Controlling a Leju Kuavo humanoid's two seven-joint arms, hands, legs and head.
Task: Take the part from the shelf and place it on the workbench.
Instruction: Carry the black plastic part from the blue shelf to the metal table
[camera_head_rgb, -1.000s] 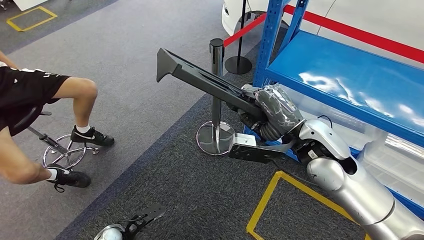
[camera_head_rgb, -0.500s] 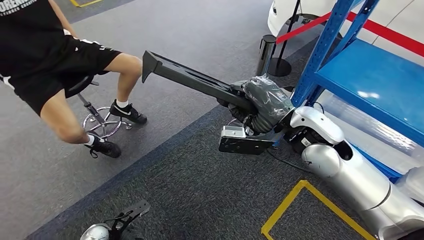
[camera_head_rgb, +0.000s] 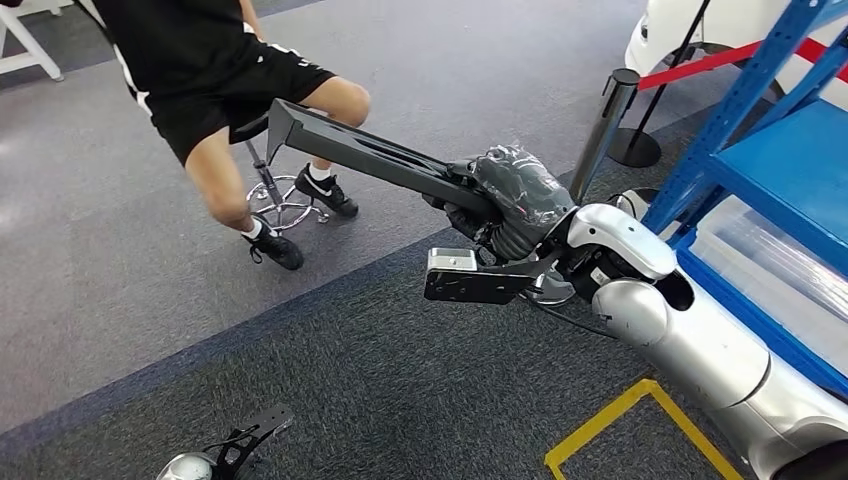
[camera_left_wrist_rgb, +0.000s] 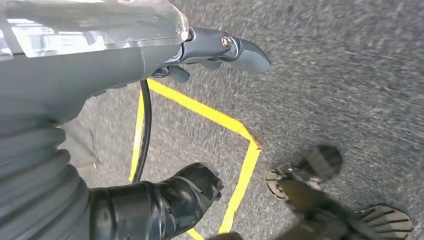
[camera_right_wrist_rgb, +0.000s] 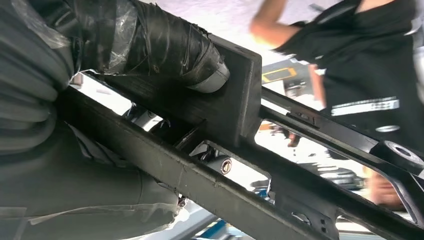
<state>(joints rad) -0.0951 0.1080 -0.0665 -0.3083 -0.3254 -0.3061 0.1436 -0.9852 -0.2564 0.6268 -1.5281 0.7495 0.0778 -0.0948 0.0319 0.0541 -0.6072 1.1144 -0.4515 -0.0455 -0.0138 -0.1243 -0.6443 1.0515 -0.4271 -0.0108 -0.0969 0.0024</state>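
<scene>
Right hand (camera_head_rgb: 505, 200), wrapped in clear plastic film, clenched around one end of long black angular metal part (camera_head_rgb: 370, 158). Part held in the air above grey carpeted floor (camera_head_rgb: 120, 280), well clear of blue metal shelf (camera_head_rgb: 790, 170), reaching from the hand toward seated person in black shorts (camera_head_rgb: 215, 60) on wheeled stool (camera_head_rgb: 275, 195). Taped dark fingers (camera_right_wrist_rgb: 165, 45) seen in right wrist view pressed over a flat black bar of the part (camera_right_wrist_rgb: 280, 165). Left hand (camera_left_wrist_rgb: 210, 47) hung low over dark carpet, held nothing, fingers (camera_left_wrist_rgb: 247, 52) loosely extended and parted. Yellow tape outline (camera_left_wrist_rgb: 240, 135) lay on floor beneath it. Chrome stanchion post (camera_head_rgb: 605, 125) with red belt (camera_head_rgb: 700, 62) stood just beside the shelf's corner upright.
</scene>
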